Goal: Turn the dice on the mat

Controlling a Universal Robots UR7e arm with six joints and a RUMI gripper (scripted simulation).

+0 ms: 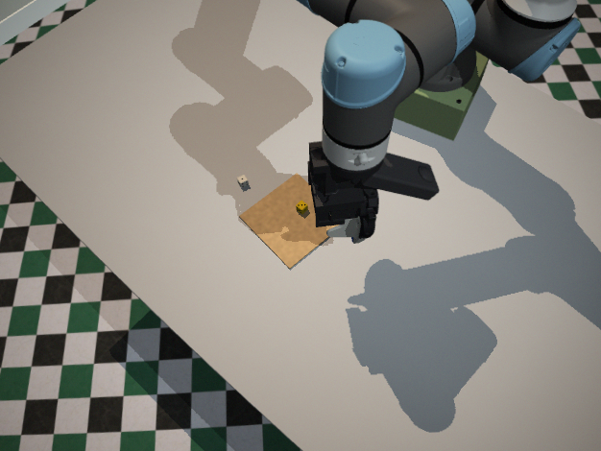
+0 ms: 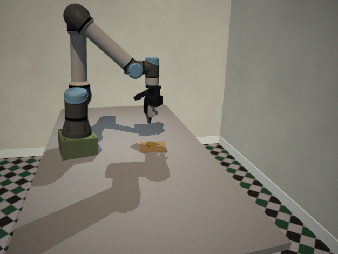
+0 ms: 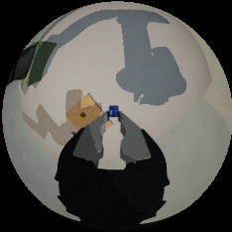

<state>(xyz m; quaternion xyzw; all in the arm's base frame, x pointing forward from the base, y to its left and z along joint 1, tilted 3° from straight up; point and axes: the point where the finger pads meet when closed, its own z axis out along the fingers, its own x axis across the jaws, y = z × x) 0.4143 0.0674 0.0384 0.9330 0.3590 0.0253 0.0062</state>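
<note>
My gripper (image 1: 356,238) (image 2: 149,120) (image 3: 113,111) is shut on the blue die (image 3: 114,110), which sits between the fingertips, raised above the table beside the mat. Its pips are too small to read. The yellow die (image 1: 301,207) (image 2: 148,145) (image 3: 82,116) rests on the tan mat (image 1: 267,218) (image 2: 160,148) (image 3: 89,104), inside its edges; its top seems to show three pips, though small. The white die (image 1: 243,180) (image 2: 158,154) lies on the table just off the mat; its top seems to show one pip. The gripper hides the mat's right corner in the top view.
The arm's green base block (image 1: 429,113) (image 2: 79,146) (image 3: 41,61) stands on the table, away from the mat. The pale table (image 1: 218,315) (image 2: 190,205) ends at a long edge beyond the mat and the white die, with checkered floor below. Arm shadows cross the table and part of the mat.
</note>
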